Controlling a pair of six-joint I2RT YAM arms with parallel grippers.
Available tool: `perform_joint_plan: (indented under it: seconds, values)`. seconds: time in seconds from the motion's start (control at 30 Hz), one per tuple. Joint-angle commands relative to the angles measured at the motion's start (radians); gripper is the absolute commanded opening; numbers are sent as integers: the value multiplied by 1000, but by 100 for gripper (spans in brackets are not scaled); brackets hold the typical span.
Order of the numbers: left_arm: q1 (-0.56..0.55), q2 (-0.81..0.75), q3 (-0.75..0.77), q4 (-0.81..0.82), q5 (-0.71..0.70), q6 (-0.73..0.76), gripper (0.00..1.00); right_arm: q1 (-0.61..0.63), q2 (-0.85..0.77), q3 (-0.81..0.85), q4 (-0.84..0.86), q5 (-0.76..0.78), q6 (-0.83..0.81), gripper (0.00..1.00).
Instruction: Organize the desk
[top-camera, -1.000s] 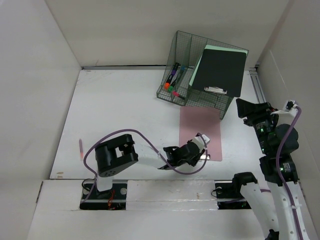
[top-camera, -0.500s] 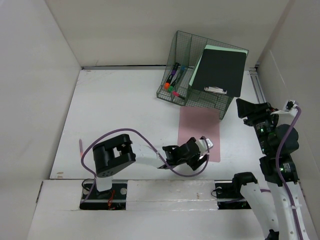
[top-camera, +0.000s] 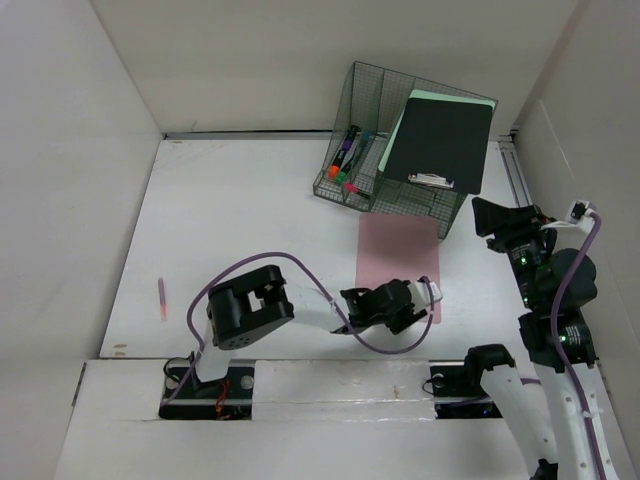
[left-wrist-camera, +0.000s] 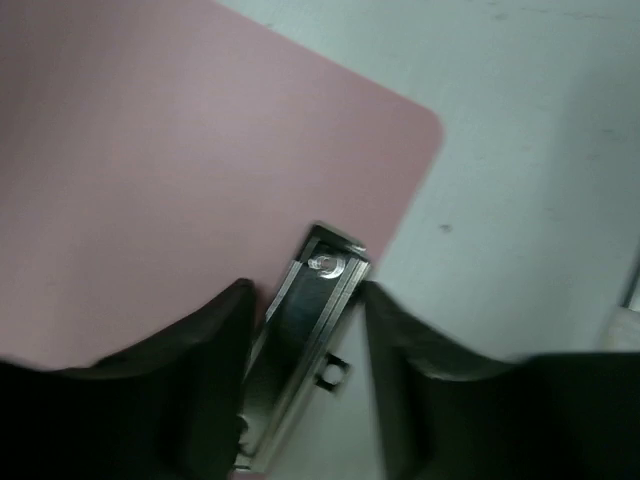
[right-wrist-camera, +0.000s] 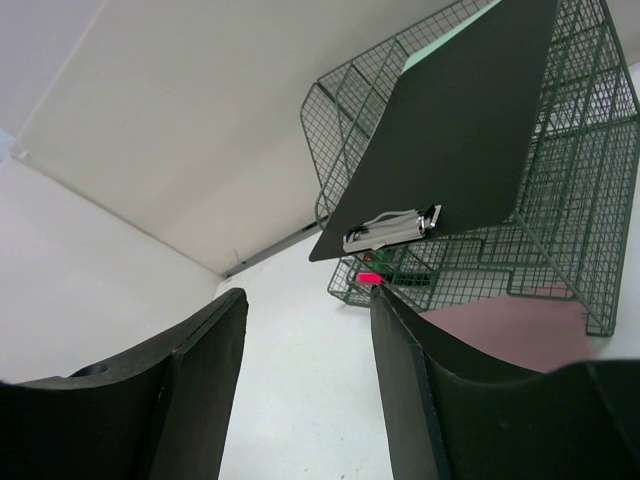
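The left gripper (left-wrist-camera: 305, 290) hangs low over the near right corner of a pink clipboard (left-wrist-camera: 150, 150); its two dark fingers (left-wrist-camera: 195, 385) stand apart with the board's metal clip (left-wrist-camera: 312, 335) between them. The clip fills nearly the whole gap; whether the fingers press on it or only flank it I cannot tell. The clip sits at the board's edge, part over the pink and part over the white desk (left-wrist-camera: 540, 150).

Seen from above, the left gripper (top-camera: 428, 298) reaches to the right from its base, across the near part of the desk (top-camera: 250, 220); the pink clipboard (top-camera: 398, 255) lies flat there, right of centre. Its far edge runs up to a dark green wire rack (top-camera: 345, 90) by the back wall. A black clipboard (top-camera: 440, 140) leans in the rack's right part, clip (right-wrist-camera: 390, 228) downward, with a pale green sheet (top-camera: 440, 96) behind it; a few markers (top-camera: 345, 160) stand in the left compartments. A pink pen (top-camera: 161, 298) lies alone near the desk's left edge, well apart from everything else.

The right gripper (top-camera: 490, 218) is raised at the right side, beside the rack and facing it; from its own camera the right gripper (right-wrist-camera: 305, 300) has its fingers (right-wrist-camera: 190, 400) spread with nothing between them, the rack (right-wrist-camera: 600, 200) and black clipboard (right-wrist-camera: 450, 130) ahead.

The desk is the large white surface under all this, walled by white panels on three sides.
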Motion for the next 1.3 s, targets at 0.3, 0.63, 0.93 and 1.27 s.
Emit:
perform_joint_plan:
  seconds: [0.3, 0.63, 0.93, 1.27]
  values:
    - [6, -113, -211, -60, 24, -151, 0, -8, -30, -1, 11, -9, -43, 58]
    - [-4, -282, -299, -103, -48, -200, 0, -8, -42, -72, -84, -75, -101, 59]
    - [-4, -411, -274, -171, -88, -185, 0, -8, -28, -165, -166, -245, -190, 72]
    - [-4, -416, -251, -267, -68, -251, 6, -8, 44, -265, -155, -397, -174, 78]
